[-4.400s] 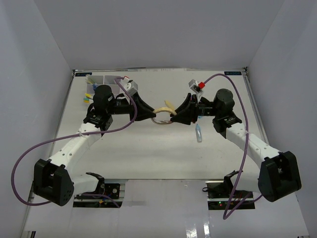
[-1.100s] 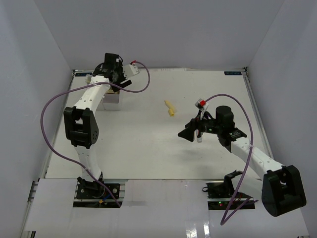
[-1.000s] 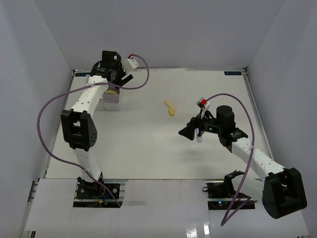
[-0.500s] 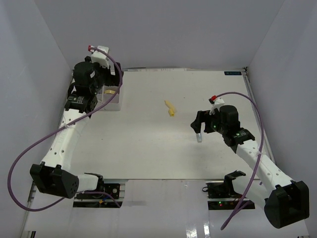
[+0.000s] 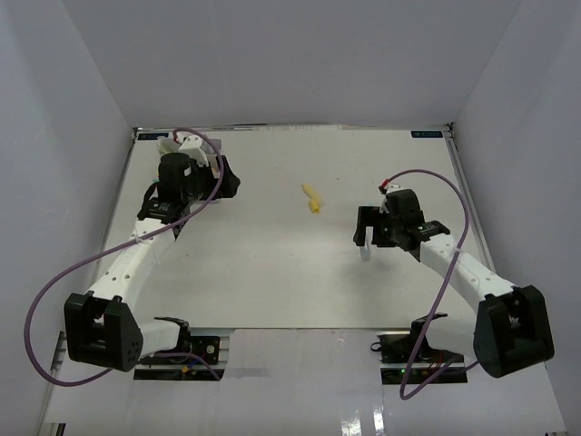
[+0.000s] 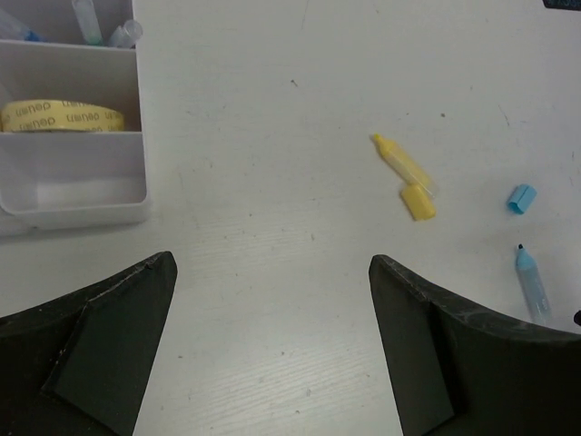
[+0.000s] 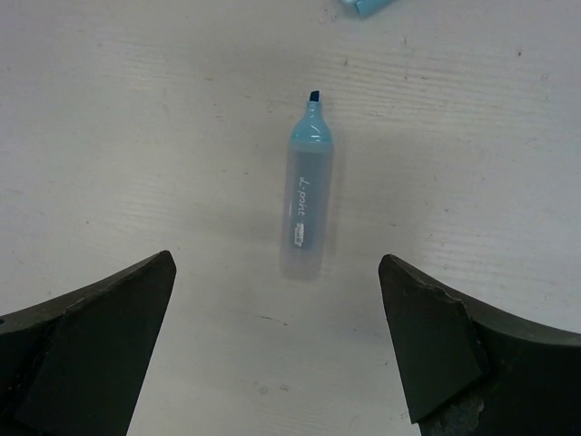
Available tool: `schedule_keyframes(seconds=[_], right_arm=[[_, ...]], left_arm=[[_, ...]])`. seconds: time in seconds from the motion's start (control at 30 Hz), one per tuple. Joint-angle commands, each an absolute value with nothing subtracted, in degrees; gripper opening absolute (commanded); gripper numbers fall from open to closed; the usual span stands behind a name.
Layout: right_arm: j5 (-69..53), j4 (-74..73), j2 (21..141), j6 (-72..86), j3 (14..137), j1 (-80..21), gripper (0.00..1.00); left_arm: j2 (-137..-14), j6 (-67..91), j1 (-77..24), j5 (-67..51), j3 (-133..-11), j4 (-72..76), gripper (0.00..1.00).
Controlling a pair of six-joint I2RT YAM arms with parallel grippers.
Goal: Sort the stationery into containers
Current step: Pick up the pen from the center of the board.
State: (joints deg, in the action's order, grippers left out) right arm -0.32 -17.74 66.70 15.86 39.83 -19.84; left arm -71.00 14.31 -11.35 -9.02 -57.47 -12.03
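Tan tape roll (image 6: pixel 62 116) sits in white plastic compartment tray (image 6: pixel 73 195); yellow marker (image 6: pixel 402 168), light-blue marker (image 7: pixel 307 204) lie unsorted; left gripper (image 6: pixel 272 300), right gripper (image 7: pixel 277 309) gape empty.

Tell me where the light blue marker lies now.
In the right wrist view, the light blue marker lies flat on the table below the open right claw, with its blue cap just beyond its tip.

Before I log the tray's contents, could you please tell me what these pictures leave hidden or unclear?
- Tray: top view, left arm covers most; left wrist view, edges cut it off.
- Blue cap: right wrist view, cut by top edge.
- Blue marker: top view, partly under right gripper.
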Motion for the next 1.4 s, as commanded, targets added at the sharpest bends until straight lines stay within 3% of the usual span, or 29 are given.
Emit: schedule_keyframes(seconds=[0.0, 0.03, 0.23, 0.7, 1.27, 1.37], right_arm=[[3.9, -19.9, 70.0, 17.4, 44.9, -19.4, 0.99], [4.5, -20.0, 71.7, 17.8, 45.5, -19.4, 0.93], [5.5, -21.4, 80.5, 18.3, 50.7, -19.6, 0.8], [4.7, -24.2, 94.4, 16.6, 57.6, -20.8, 0.72], [9.9, -25.4, 100.4, 15.3, 60.4, -23.0, 0.64], [9.6, -25.4, 100.5, 14.9, 60.4, -23.2, 0.57]], left_arm=[[-68.5, 15.0, -11.3, -8.9, -55.2, -9.1, 0.98], [-68.6, 14.8, -11.5, -8.4, -54.8, -8.7, 0.98], [-70.0, 14.4, -13.7, -7.6, -52.7, -8.6, 0.98], [-70.9, 13.7, -16.2, -0.9, -52.3, -11.1, 0.98], [-72.4, 13.6, -16.3, -0.9, -53.0, -12.8, 0.98], [-72.7, 13.8, -16.3, -0.9, -53.2, -13.2, 0.98]])
